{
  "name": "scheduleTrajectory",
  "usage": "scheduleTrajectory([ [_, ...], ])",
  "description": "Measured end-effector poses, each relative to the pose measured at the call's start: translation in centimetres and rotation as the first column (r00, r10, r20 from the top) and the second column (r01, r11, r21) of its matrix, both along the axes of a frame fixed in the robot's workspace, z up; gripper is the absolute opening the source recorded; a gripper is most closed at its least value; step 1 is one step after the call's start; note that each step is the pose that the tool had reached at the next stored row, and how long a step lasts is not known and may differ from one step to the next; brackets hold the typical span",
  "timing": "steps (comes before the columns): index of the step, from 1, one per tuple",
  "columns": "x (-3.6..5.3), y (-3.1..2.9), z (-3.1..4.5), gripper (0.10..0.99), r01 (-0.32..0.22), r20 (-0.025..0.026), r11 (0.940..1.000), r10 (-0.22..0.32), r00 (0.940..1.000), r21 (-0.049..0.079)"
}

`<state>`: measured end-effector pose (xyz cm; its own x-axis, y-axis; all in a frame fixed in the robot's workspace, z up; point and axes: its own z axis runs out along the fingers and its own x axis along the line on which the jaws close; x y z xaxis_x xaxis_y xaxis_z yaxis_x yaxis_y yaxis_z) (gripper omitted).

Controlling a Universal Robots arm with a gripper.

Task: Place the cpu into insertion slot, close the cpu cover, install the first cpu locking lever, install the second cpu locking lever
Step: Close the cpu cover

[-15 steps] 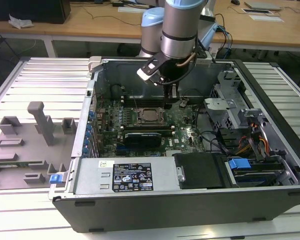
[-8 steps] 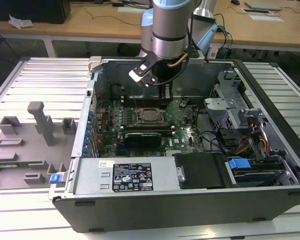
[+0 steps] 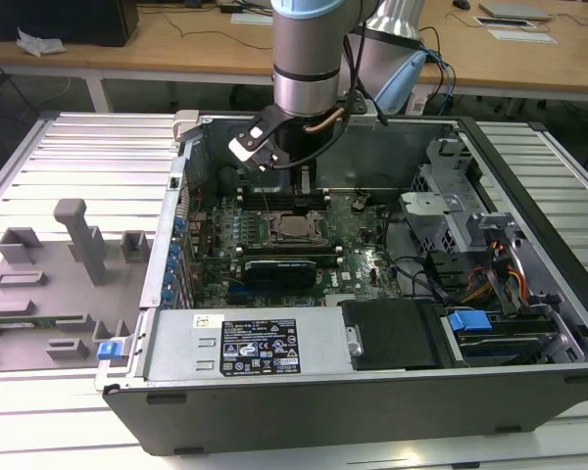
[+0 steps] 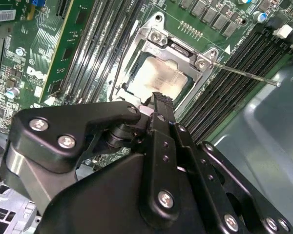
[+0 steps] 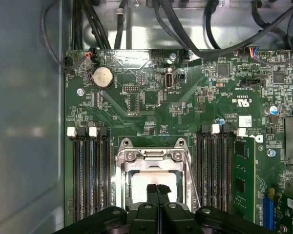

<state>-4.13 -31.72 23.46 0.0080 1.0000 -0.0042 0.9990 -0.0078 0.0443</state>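
The cpu [image 5: 141, 179] lies in the insertion slot [image 3: 294, 228] amid the green motherboard; its silver-grey top shows in both wrist views [image 4: 162, 77]. The cpu cover [image 5: 151, 157] lies down over it as a silver frame [image 4: 154, 39] around the chip. A thin locking lever [image 4: 244, 74] stands free of the socket's side, also seen as a rod [image 5: 193, 183] beside the frame. My gripper [image 5: 157, 189] hangs shut just above the cpu with nothing between its fingers; it also shows from behind [image 4: 157, 99] and under the arm [image 3: 305, 182].
The motherboard [image 5: 151, 105] sits inside an open computer case [image 3: 372, 392]. Black memory slots [image 5: 88, 175] flank the socket on both sides. Cables [image 5: 185, 29] run along the case wall. A grey fixture block [image 3: 78, 240] stands on the table at the exterior view's left.
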Motion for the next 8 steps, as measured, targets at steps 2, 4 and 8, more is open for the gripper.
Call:
scheduleTrajectory([
  [2, 0.00, 0.00, -0.01, 0.106, 0.000, 0.0001, 1.0000, 0.000, 1.0000, 0.000],
  [4, 0.00, 0.01, -0.02, 0.106, -0.015, -0.0018, 0.9999, 0.015, 0.9999, -0.002],
  [8, 0.00, 0.00, -0.01, 0.106, -0.113, -0.0049, 0.9935, 0.113, 0.9936, -0.007],
])
